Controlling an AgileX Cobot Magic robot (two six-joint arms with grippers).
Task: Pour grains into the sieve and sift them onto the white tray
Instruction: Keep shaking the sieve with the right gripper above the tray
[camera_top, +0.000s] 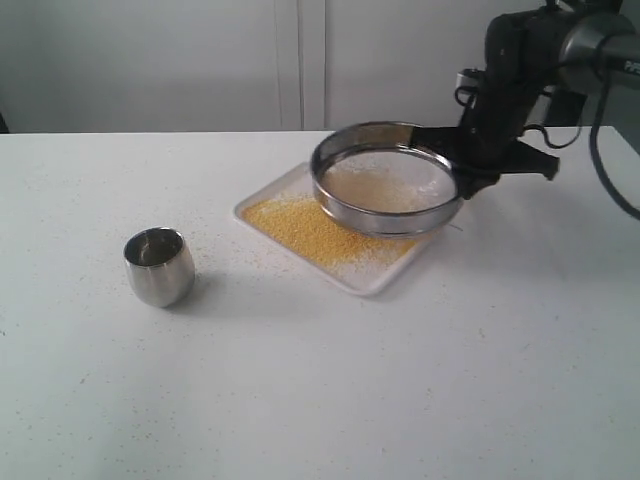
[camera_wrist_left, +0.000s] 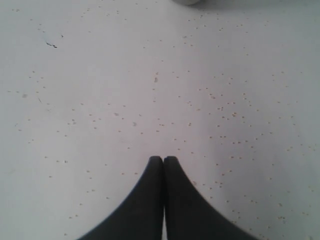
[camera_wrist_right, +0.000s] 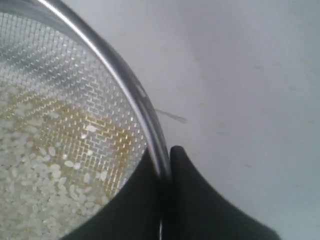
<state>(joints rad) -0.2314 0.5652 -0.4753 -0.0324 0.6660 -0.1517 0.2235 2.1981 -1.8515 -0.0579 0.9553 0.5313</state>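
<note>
The sieve (camera_top: 386, 180) hangs tilted just above the white tray (camera_top: 375, 282), held by its right rim. My right gripper (camera_top: 462, 172) is shut on that rim; in the right wrist view the steel rim runs between the black fingers of the gripper (camera_wrist_right: 165, 155). White rice-like kernels (camera_wrist_right: 30, 175) lie on the mesh (camera_wrist_right: 75, 100). Yellow grains (camera_top: 300, 228) form a layer on the tray's left half, partly under the sieve. My left gripper (camera_wrist_left: 163, 159) is shut on nothing above the bare table and does not show in the exterior view.
A small rounded steel cup (camera_top: 159, 266) stands upright on the white table (camera_top: 320, 400), left of the tray. Stray grains (camera_wrist_left: 225, 107) are scattered over the tabletop. A pale wall runs behind the table's far edge.
</note>
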